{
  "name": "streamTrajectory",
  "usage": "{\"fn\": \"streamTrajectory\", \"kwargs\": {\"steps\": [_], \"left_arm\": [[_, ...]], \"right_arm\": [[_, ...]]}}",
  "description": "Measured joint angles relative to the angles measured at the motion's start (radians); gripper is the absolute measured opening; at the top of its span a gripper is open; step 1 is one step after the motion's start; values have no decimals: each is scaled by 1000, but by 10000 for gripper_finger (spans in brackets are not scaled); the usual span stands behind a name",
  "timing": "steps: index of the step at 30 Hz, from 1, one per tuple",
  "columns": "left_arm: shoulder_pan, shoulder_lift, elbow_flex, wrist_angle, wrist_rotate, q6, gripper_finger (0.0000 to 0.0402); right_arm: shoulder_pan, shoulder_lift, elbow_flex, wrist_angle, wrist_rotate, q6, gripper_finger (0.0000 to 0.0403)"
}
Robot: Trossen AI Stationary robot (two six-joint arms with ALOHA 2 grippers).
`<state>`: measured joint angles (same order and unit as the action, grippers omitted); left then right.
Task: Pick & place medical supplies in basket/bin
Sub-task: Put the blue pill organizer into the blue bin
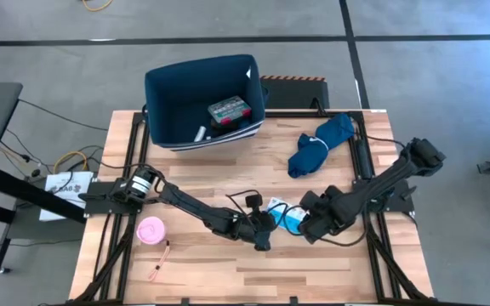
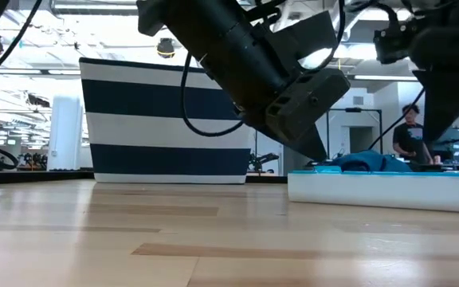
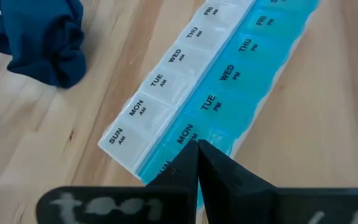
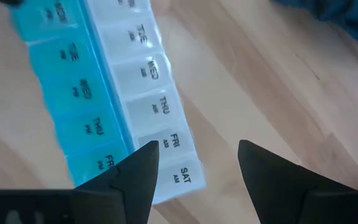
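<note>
A white-and-blue weekly pill organizer lies flat on the table between my two grippers. My left gripper is shut, with its tips on the blue PM row near the SUN/MON end. My right gripper is open over the FRI/SAT end; one finger is over the organizer and the other over bare wood. The navy bin stands at the far edge with a teal-green box inside. A pink roll and thin sticks lie near the left edge. My left gripper has its shut fingertips on the organizer's blue PM row by the MON lid, slanting down from the table's left. In the low view the tip reaches the organizer's left end. The organizer lies flat on the wood.
A crumpled blue cloth lies on the far right of the table, behind the organizer. The bin shows as a striped wall in the low view. A person stands in the room beyond. Bare wood lies along the near edge.
</note>
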<state>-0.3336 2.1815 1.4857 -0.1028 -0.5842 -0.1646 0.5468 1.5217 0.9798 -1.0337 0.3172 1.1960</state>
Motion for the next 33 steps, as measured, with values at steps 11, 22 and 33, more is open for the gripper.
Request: {"fn": "streamTrajectory", "kwargs": {"steps": [11,22,33], "left_arm": [[2,0,0,15,5,-3,0],[11,44,5,93,75,26,0],[17,17,4,-16,21,80,0]], "right_arm": [[-6,14,0,36,-24,-2,216],[-6,22,0,81,-28,-29,216],[-4,22,0,86,-35,-45,216]]}}
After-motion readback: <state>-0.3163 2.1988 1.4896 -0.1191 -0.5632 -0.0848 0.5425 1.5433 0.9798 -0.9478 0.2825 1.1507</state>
